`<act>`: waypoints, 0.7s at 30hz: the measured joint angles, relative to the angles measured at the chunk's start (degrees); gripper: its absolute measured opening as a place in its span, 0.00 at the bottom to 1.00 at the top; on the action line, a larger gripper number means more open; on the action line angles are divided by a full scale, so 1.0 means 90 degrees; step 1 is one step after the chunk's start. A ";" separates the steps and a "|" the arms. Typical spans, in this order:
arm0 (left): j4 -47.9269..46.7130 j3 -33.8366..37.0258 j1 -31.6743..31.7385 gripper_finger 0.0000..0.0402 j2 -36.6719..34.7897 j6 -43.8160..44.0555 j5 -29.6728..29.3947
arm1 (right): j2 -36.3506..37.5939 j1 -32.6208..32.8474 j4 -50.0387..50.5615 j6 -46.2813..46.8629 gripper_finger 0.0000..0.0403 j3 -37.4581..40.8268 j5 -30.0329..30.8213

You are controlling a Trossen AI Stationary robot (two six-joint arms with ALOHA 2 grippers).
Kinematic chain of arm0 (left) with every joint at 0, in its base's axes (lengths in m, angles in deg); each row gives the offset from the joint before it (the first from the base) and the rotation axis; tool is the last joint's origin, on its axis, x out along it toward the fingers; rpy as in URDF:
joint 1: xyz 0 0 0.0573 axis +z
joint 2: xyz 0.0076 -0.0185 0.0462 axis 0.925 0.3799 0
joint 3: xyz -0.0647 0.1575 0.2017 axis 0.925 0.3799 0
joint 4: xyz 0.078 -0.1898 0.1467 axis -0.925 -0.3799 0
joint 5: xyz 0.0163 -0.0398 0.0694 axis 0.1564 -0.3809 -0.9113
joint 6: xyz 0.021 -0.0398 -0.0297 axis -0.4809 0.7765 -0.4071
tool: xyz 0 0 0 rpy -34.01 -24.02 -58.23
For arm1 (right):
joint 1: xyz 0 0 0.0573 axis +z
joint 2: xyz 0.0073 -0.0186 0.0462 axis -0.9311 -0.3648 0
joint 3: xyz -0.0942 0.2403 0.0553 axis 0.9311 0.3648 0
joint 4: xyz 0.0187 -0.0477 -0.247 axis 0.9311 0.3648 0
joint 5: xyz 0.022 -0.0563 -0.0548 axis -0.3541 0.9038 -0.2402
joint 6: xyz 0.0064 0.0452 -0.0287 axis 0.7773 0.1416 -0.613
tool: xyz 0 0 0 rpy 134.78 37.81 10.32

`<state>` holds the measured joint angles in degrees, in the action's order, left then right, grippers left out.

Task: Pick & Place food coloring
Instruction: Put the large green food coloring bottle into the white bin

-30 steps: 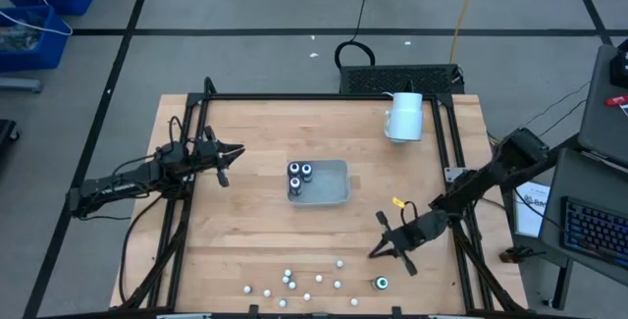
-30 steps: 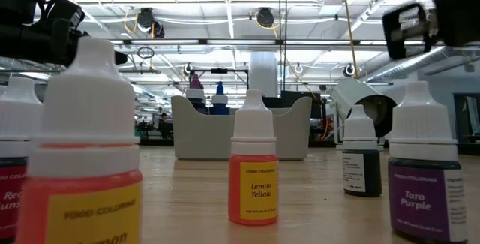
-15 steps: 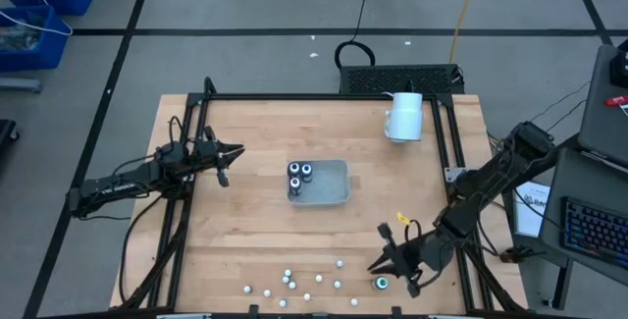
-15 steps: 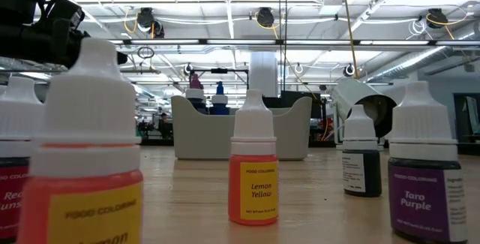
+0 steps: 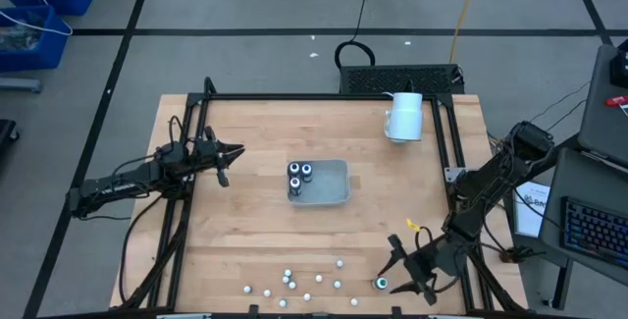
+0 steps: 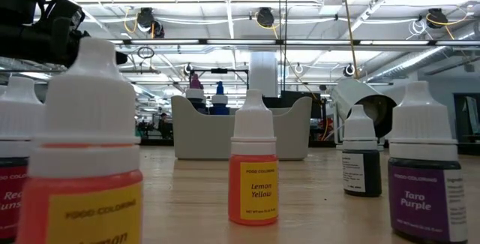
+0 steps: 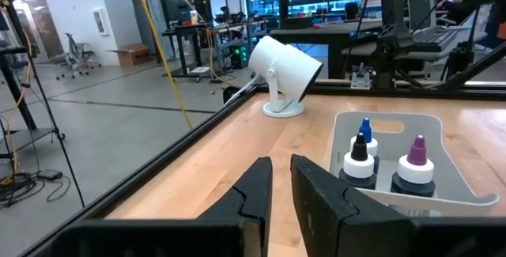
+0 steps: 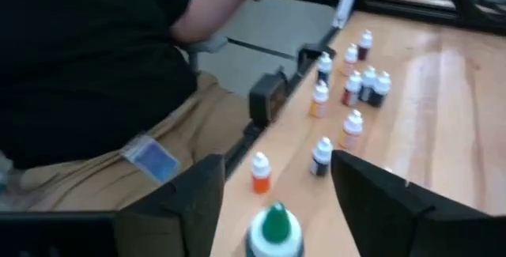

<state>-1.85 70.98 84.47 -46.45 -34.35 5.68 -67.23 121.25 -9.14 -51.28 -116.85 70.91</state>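
Straddling one green-capped bottle [image 8: 275,229], right gripper [image 5: 404,282] jaws apart | tray [image 5: 337,197]: three bottles [image 7: 360,160]

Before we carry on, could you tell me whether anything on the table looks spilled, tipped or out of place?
Nothing stands out. The small bottles stand upright along the near edge, three jars sit upright in the tray, and no spill shows.

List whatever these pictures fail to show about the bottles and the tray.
- High view: colours of the small bottles along the near edge, too small to tell.
- Low view: lower parts of the bottles in the tray, hidden by its wall; the orange bottle is cut off by the edge.
- Right wrist view: green-tipped bottle blurred, label unreadable.
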 joint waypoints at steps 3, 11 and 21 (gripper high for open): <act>0.0000 0.0000 0.0000 0.14 0.0000 0.0009 0.0000 | -0.0127 0.0039 0.0133 0.0208 0.58 0.0003 0.0344; 0.0000 0.0000 -0.0002 0.14 0.0000 0.0020 0.0000 | -0.0796 0.0039 -0.0388 0.0314 0.57 0.0008 0.0391; 0.0000 0.0000 0.0000 0.14 -0.0002 0.0002 -0.0002 | -0.0944 0.0039 -0.0379 0.0689 0.56 0.0008 0.0268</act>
<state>-1.85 70.98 84.47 -46.47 -34.33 5.66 -75.72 121.60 -12.55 -45.08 -116.78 73.31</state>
